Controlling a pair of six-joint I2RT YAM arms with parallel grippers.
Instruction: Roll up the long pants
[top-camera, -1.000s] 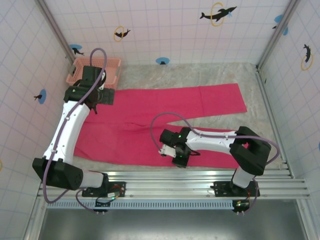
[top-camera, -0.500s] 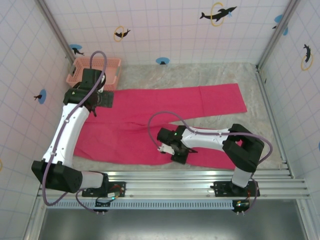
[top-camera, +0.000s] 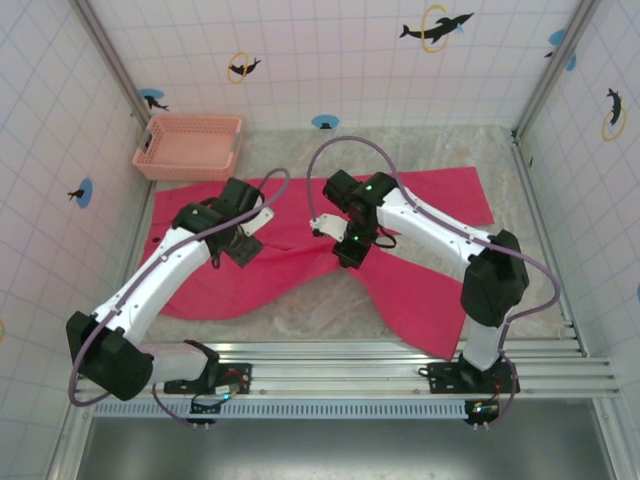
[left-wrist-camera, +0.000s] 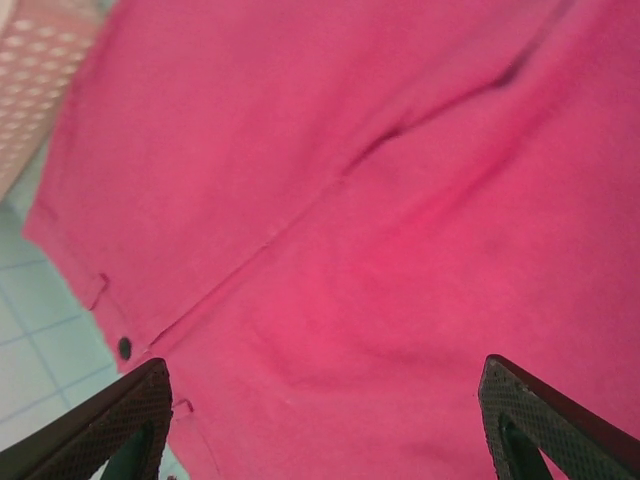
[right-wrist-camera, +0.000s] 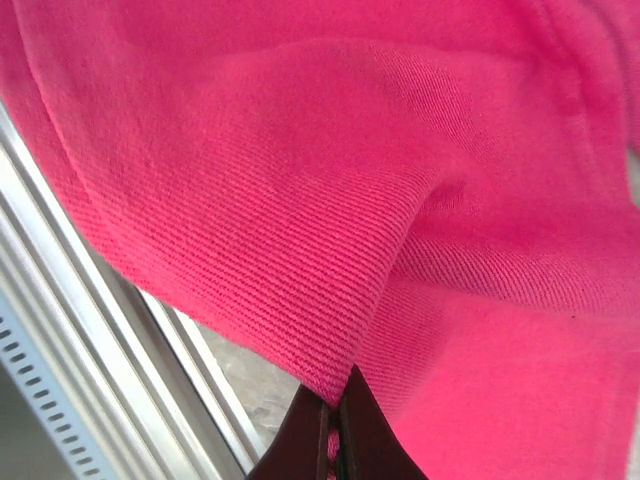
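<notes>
Magenta long pants (top-camera: 295, 225) hang pinched in right jaws, spread beneath gaping left jaws.

Both my arms lean in toward the centre of the overhead frame, one gripper spread, the other pinched tight.

My left arm (top-camera: 150, 290) rises from its base at lower left and slants up and right, ending with the left gripper (top-camera: 243, 240) just left of centre. On its wrist camera the fingers (left-wrist-camera: 120, 425) sit in the bottom corners, far apart. My right arm (top-camera: 440, 235) climbs from lower right, then stretches up and left. Its right gripper (right-wrist-camera: 335, 415) sits at bottom centre of the wrist view, tips pressed together on a fold of the long pants (right-wrist-camera: 400, 200).
</notes>
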